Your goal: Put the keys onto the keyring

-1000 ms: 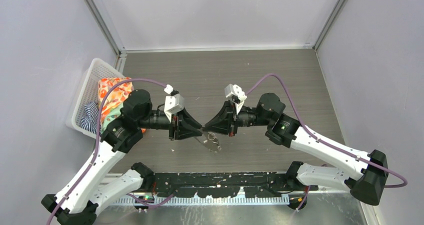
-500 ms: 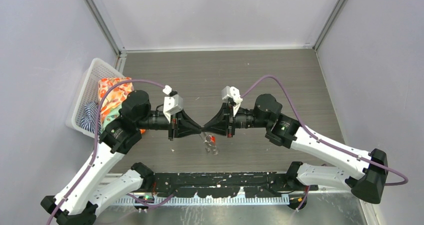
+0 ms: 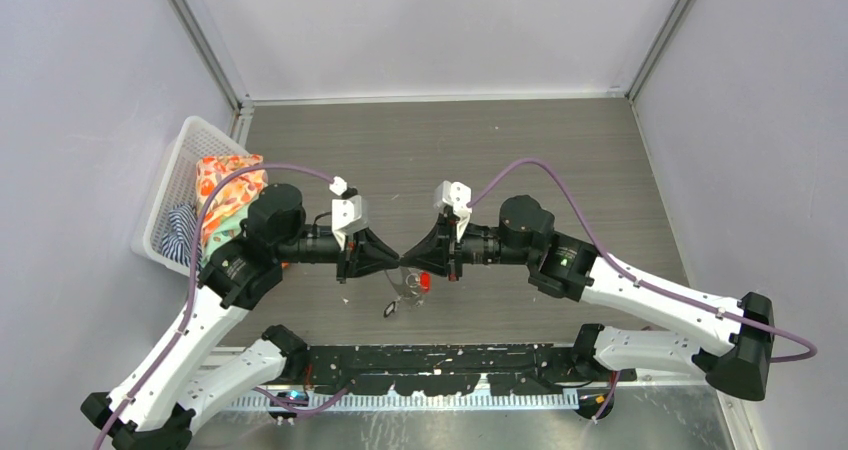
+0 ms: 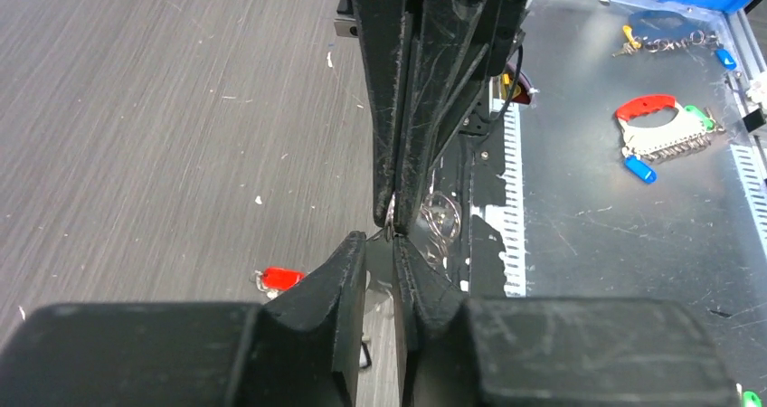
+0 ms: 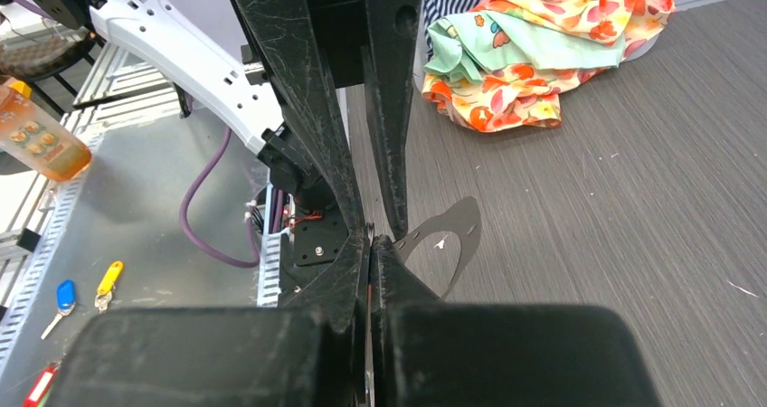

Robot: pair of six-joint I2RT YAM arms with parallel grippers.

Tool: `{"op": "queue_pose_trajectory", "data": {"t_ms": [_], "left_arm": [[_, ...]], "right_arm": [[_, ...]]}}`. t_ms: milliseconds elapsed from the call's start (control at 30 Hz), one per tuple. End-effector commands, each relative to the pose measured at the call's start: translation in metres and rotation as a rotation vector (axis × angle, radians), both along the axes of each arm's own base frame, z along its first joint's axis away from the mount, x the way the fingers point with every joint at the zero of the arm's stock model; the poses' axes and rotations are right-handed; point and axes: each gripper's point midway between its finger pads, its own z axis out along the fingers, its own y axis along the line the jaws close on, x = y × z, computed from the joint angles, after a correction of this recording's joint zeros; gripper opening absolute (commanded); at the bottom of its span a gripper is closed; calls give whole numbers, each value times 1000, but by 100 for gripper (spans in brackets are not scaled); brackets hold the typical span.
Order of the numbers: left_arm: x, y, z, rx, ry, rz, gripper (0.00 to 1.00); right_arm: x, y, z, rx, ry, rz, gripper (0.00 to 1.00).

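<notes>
My two grippers meet tip to tip above the middle of the table. The right gripper point(image 3: 411, 261) is shut on a thin silver wire of the keyring point(image 4: 440, 219), whose loops hang just under the tips point(image 3: 404, 286). My left gripper point(image 4: 380, 238) has its jaws a narrow gap apart, pinching the same wire at the very tips. The red-headed key point(image 4: 280, 279) hangs beneath the grippers. In the top view the key point(image 3: 425, 282) sits just below the right gripper. No gripper touches it.
A white basket point(image 3: 185, 160) of coloured cloth point(image 5: 534, 54) stands at the table's left edge. A small black piece point(image 3: 388, 310) lies near the ring. Past the near edge is a metal tray with a red-handled key rack point(image 4: 665, 127), loose key tags and an orange bottle point(image 5: 41, 136).
Both arms have moved down a little. The left jaws have narrowed onto the wire. The ring has swung from lower right to under the tips. The red key now shows beneath the grippers.
</notes>
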Motion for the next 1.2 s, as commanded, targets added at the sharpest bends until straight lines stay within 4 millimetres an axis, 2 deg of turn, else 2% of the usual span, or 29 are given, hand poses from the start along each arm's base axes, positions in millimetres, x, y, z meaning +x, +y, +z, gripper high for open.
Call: {"op": "queue_pose_trajectory", "data": {"t_ms": [0,267,500,633,767,900,1000,1167], "left_arm": [[1,2,-5,14,6,16,21],[-5,1,-3,-7,64,19,14],[-5,-3,12,-51,77,13,15],[-9,-2,18,-59,78,5,19],[-26,-1,20,-64,100,-73,25],[-38,2,17,-53,121,-130,26],[-37,2,15,-46,120,-126,23],[-24,2,19,-53,81,-58,15]], "right_arm": [[0,5,45,126,-70,-3,1],[-5,9,48,169,-46,24,1],[-7,16,44,182,0,42,1],[-5,18,38,172,11,36,1],[-3,15,36,174,-6,17,1],[-2,13,38,175,-14,9,1],[-3,13,39,178,-15,10,1],[-7,13,39,180,-4,30,1]]}}
